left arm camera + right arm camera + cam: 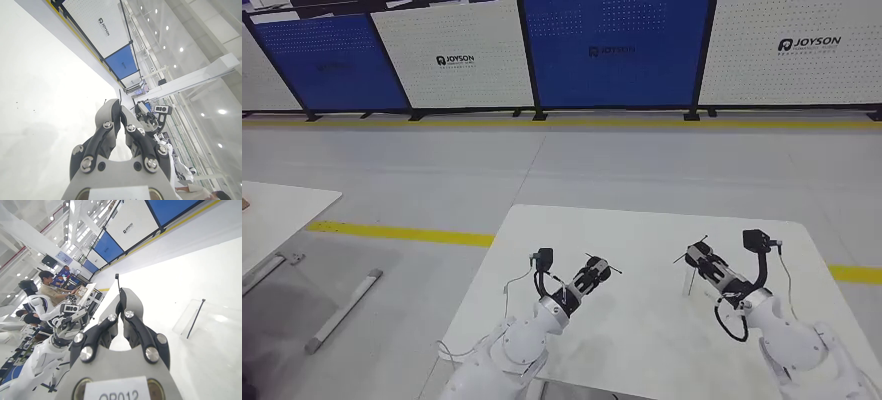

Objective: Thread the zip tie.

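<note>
My left gripper (119, 106) is shut on a thin black zip tie (120, 94), whose tail pokes out past the fingertips. From above, that gripper (594, 271) hovers over the table's left half with the tie (614, 268) lying across it. My right gripper (121, 294) is shut on a second black zip tie (117, 281), its square head end sticking up. In the top view the right gripper (700, 258) is over the table's right half, its tie (692, 250) slanting. The two grippers are well apart, roughly facing each other.
A further black zip tie (195, 317) lies on a clear flat plate (208, 323) on the white table (642, 330) beside my right gripper. Another white table (282, 210) stands to the left, across the floor. Blue and white panels line the back.
</note>
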Tool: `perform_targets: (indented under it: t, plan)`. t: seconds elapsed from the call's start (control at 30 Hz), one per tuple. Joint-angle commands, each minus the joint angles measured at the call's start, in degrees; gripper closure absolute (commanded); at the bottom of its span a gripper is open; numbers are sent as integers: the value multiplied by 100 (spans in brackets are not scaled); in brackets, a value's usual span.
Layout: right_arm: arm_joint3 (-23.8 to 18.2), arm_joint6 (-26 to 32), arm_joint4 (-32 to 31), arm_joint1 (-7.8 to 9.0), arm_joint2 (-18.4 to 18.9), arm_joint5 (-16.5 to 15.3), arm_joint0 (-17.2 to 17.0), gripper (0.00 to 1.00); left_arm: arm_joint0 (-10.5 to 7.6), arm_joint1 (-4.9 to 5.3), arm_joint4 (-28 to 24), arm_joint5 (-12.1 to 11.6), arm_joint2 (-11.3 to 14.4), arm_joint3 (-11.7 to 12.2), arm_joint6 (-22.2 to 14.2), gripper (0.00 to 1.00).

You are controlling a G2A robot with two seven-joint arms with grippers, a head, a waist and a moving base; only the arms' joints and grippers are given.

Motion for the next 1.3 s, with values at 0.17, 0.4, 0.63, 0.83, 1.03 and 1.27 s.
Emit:
perform_targets:
  t: [0.17, 0.4, 0.63, 0.83, 1.03, 1.27]
  plan:
    - [-3, -2, 1, 0, 2, -1, -1, 100, 0, 1, 10, 3, 1, -1, 0, 100]
    - [-81, -887, 196, -97, -189, -42, -300, 100, 0, 1, 10, 3, 1, -1, 0, 100]
    - [-469, -2161, -401, -301, -922, 780, -568, 100, 0, 1, 10, 3, 1, -1, 0, 100]
    - [-469, -2161, -401, -301, -922, 780, -568, 100, 0, 1, 10, 3, 1, -1, 0, 100]
    - [-469, -2161, -401, -301, -922, 780, -568, 100, 0, 1, 10, 3, 1, -1, 0, 100]
    - [-469, -2161, -401, -301, -922, 780, -568, 100, -23, -3, 162, 36, -7, 33, 160, 100]
